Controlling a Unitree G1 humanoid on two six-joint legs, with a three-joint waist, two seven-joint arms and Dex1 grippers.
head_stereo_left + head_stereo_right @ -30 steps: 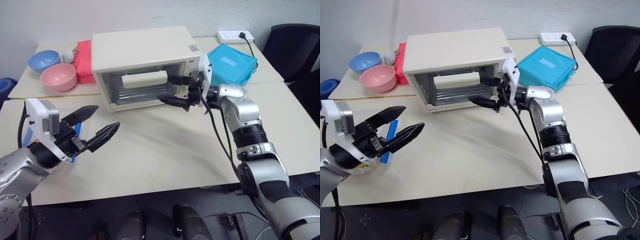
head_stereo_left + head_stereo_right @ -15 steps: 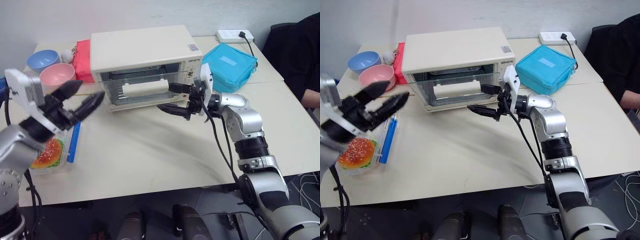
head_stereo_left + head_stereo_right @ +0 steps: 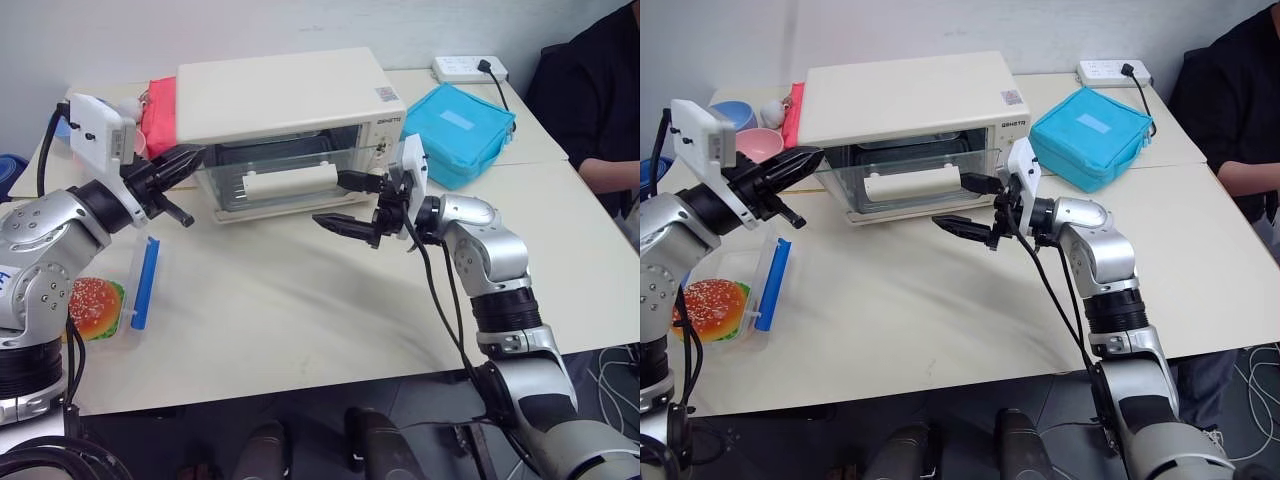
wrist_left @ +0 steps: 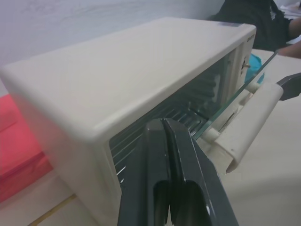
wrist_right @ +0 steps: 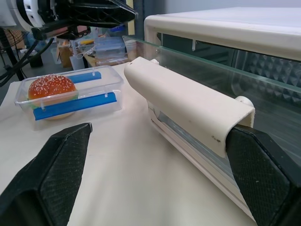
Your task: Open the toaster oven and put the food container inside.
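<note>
Left eye view, items from claws outward:
- Left gripper (image 3: 185, 162): fingers now pressed together on nothing, were spread a sec ago; arm has come up from over the table edge to the toaster oven (image 3: 290, 100) left front corner, tip at the glass door edge.
- Right gripper (image 3: 350, 200): jaws wide apart, level with the door's bar handle (image 3: 292, 181), one finger hooked behind its right end, touching.
- Door: cracked partway, tilted out at top, more than a sec ago. Means opening is underway, not done; loading not begun.
- Food container (image 3: 110, 300): on table (image 3: 300, 310) near front-left edge, burger inside, free of both claws.
- Nearby: turquoise bag (image 3: 462, 122), pink bowl (image 3: 758, 143), power strip (image 3: 470, 70), person's sleeve (image 3: 590, 90).
- Obstruction: half-shut door blocks cavity.
</note>
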